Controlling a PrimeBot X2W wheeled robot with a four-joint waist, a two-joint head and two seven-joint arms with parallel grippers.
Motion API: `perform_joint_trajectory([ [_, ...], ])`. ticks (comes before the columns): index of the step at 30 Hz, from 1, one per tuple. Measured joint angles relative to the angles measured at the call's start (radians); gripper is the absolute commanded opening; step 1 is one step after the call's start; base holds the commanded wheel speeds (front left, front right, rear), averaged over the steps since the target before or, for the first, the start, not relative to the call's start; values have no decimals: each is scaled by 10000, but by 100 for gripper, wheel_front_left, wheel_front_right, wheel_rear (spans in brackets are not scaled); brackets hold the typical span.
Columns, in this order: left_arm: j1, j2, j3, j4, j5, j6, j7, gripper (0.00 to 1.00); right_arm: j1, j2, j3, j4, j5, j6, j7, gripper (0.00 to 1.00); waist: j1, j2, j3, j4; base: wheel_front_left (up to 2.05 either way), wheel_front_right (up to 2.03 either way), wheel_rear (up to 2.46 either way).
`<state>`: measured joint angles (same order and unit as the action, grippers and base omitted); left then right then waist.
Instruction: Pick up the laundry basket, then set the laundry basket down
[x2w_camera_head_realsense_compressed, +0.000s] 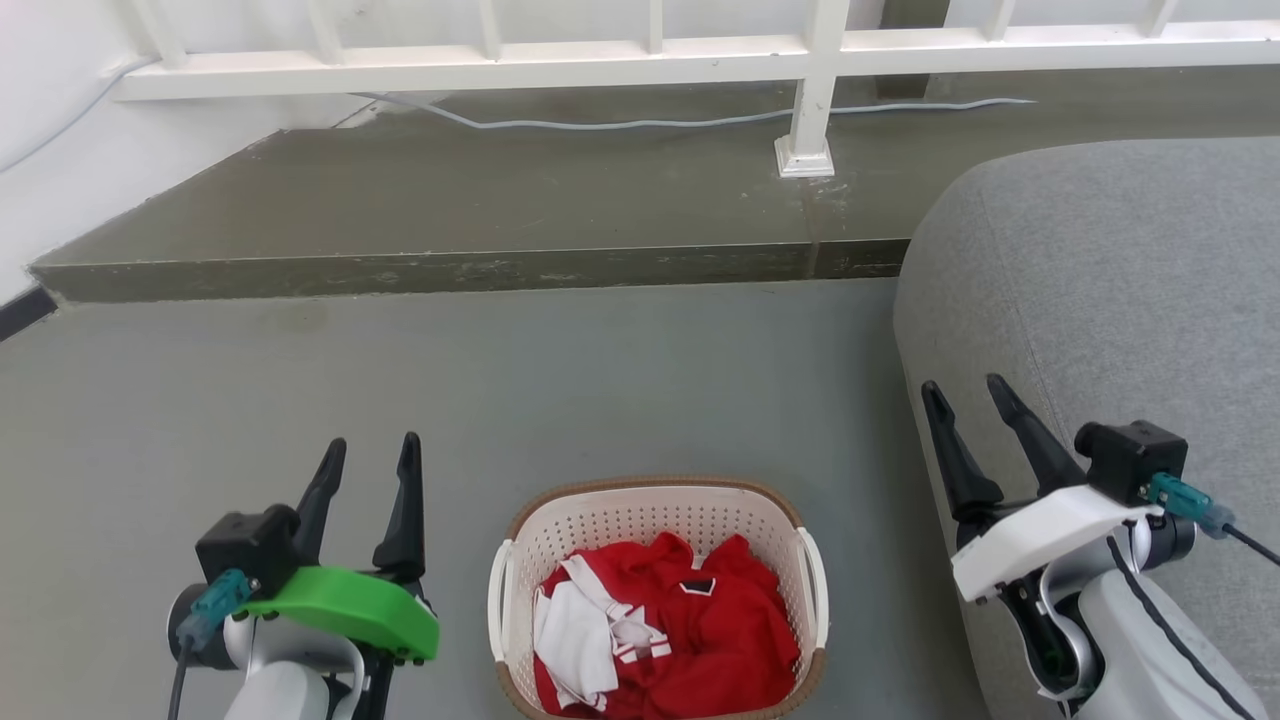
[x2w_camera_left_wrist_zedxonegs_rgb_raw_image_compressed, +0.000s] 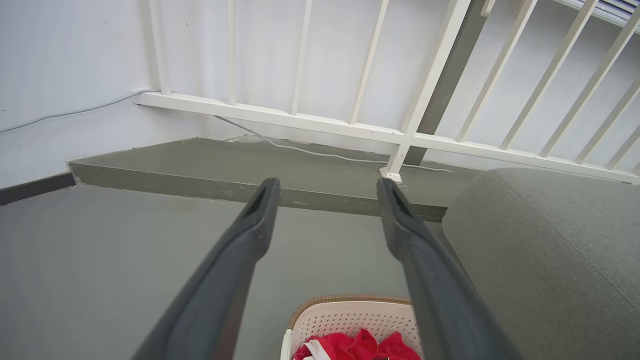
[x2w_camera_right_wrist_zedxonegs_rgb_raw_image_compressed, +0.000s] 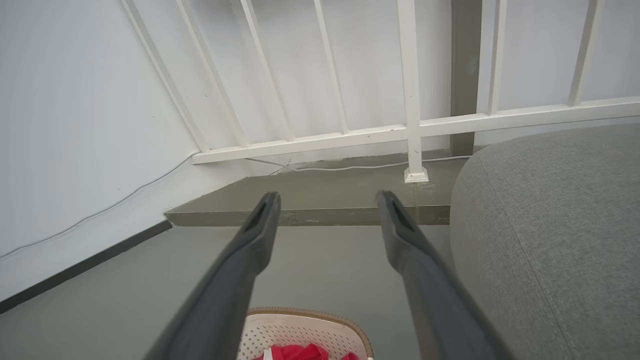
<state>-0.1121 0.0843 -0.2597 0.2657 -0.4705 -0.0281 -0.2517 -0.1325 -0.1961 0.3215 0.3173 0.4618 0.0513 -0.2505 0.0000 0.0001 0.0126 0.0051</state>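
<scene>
The laundry basket (x2w_camera_head_realsense_compressed: 640, 515) stands on the grey floor at the bottom middle of the head view, cream-white and perforated with a brown rim, white loop handles on its left and right sides, red and white clothes inside. My left gripper (x2w_camera_head_realsense_compressed: 373, 451) hangs open to the basket's left, apart from it, holding nothing. On the other side my right gripper (x2w_camera_head_realsense_compressed: 968, 392) is open and empty in front of the sofa. The basket's far rim (x2w_camera_left_wrist_zedxonegs_rgb_raw_image_compressed: 350, 299) shows low between the left fingers, and the same rim (x2w_camera_right_wrist_zedxonegs_rgb_raw_image_compressed: 310, 314) sits low in the right wrist view.
A grey sofa (x2w_camera_head_realsense_compressed: 1110, 290) fills the right side, close to my right gripper. A raised concrete step (x2w_camera_head_realsense_compressed: 450, 215) runs across ahead, with a white railing (x2w_camera_head_realsense_compressed: 810, 90) and a loose cable (x2w_camera_head_realsense_compressed: 650, 123) on it. A white wall closes the left.
</scene>
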Motion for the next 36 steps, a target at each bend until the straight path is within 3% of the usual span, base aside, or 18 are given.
perform_joint_trajectory([
  [23, 502, -140, 326, -249, 472, -207, 0, 100, 420, 339, -481, -167, -529, 192, 0, 100, 0, 0, 4, -91, 0, 0, 0],
  [24, 503, -144, 320, -251, 474, -255, 0, 0, 422, 355, -497, -167, -573, 207, 0, 0, 0, 0, 4, -98, 0, 0, 0],
  [36, 748, -267, 370, 180, -44, -305, 159, 0, 809, 589, -635, 222, -117, 215, 138, 0, 0, 0, -3, -107, 0, 0, 0],
])
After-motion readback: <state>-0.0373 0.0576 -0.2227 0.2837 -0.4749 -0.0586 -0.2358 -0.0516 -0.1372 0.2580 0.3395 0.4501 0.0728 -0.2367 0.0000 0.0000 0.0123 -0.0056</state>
